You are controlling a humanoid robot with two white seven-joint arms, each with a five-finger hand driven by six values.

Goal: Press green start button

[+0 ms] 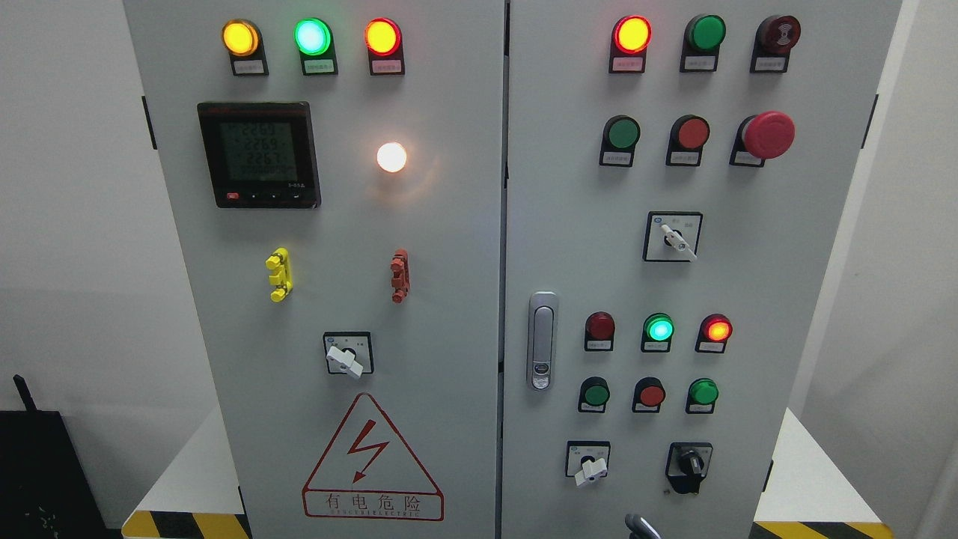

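A grey electrical cabinet with two doors fills the head view. On the right door [748, 284] a green push button [623, 133] sits beside a red push button [692, 132] and a red mushroom stop button [768, 135]. Lower down are two more green buttons [596, 392] [703, 391] with a red button [651, 394] between them. Above these a green lamp [658, 328] is lit. Only a small grey tip of my right hand [640, 526] shows at the bottom edge, well below all buttons. The left hand is out of view.
The left door carries a digital meter [259, 154], a lit white lamp [391, 156], lit indicator lamps on top and a high-voltage warning triangle [372, 464]. Rotary switches [673, 238] [588, 463] [688, 464] and a door handle [542, 340] are on the right door.
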